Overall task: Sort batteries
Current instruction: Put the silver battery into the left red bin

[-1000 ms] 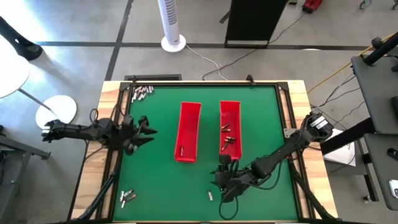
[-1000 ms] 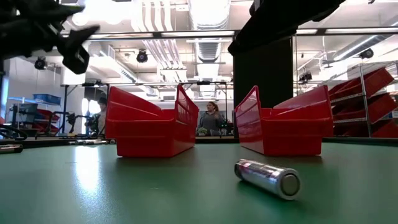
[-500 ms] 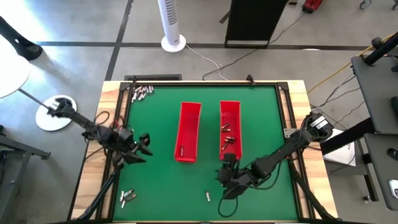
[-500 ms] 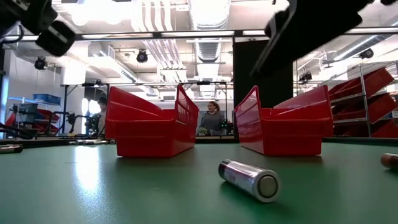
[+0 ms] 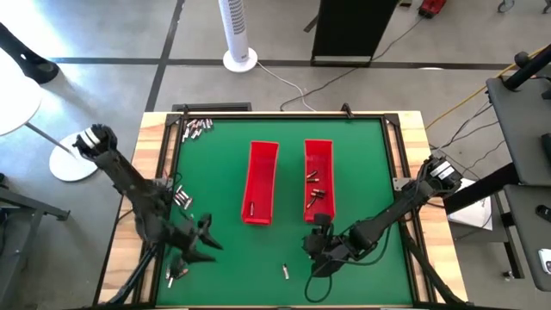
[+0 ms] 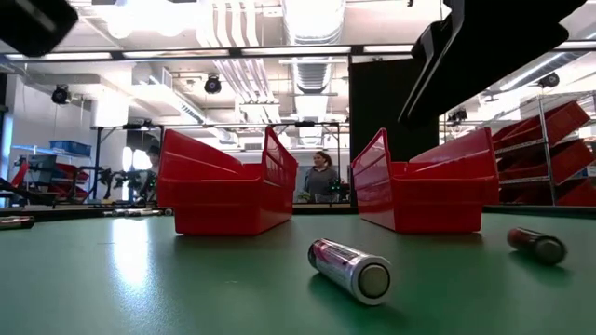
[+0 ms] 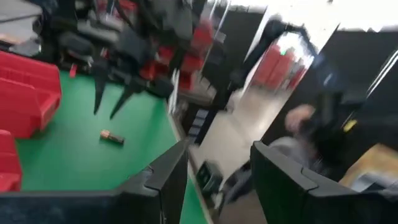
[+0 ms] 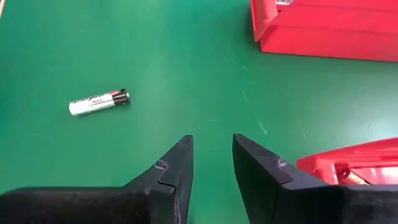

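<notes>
Battery lies loose on the green mat near the front edge, long axis roughly front-to-back, just left of the right gripper, which hovers empty with fingers narrowly parted; left gripper, open and empty, sits farther off.

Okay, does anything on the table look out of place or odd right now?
Nothing looks damaged. Two loose batteries lie on the green mat, near the front edge and outside both red trays. The right gripper hovers close by, empty. More unsorted batteries sit at the far left corner and near left corner.
</notes>
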